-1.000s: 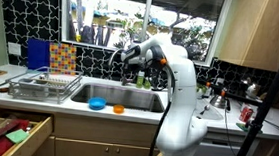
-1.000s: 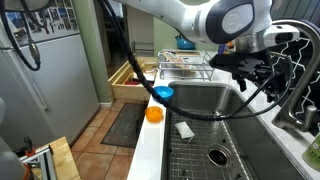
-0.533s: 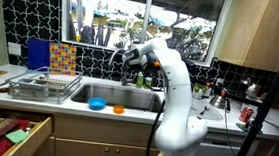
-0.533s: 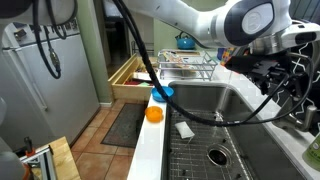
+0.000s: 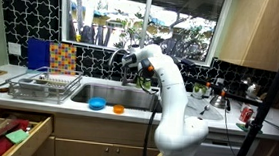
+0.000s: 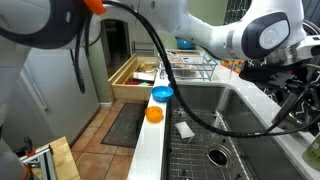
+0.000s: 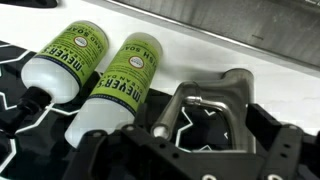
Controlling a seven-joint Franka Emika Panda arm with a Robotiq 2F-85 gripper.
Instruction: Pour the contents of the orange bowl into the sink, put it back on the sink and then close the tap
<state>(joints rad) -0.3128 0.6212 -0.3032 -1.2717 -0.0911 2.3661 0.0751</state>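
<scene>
End effector (image 5: 129, 63) is up at the back of the sink (image 5: 118, 94), centre of frame, right at the tap (image 7: 205, 100). In the wrist view its dark fingers look apart, one at lower left and one at lower right, w/ a grey metal part btw. them, prob. the tap lever. They are not clamped on it, as far as I can judge.

Orange bowl (image 5: 118, 108) sits upright on the tabletop (image 5: 77, 101) at the front rim of the sink, below centre of frame. In an exterior view it shows as the bowl (image 6: 153, 114) left of centre. So pouring and putting back seem done, and the step in hand is closing the tap. If water runs, I cannot tell.

Next move, in my judgement: bring the fingers around the lever, get contact, then push or turn it to the shut position. The lever is small and smooth, so slipping is a risk.

Other things:
- Two bottles (image 7: 70, 60) w/ green labels are in the upper left of the wrist view, just beside the tap; they could be knocked.
- Blue bowl (image 5: 97, 105) stands just beside the orange one, well apart from the tap.
- Wire rack (image 5: 44, 85) is at frame left.
- Pale sponge-like thing (image 6: 185, 130) lies in the sink.
- Open drawer (image 5: 15, 133) is at lower left, not in the way.
</scene>
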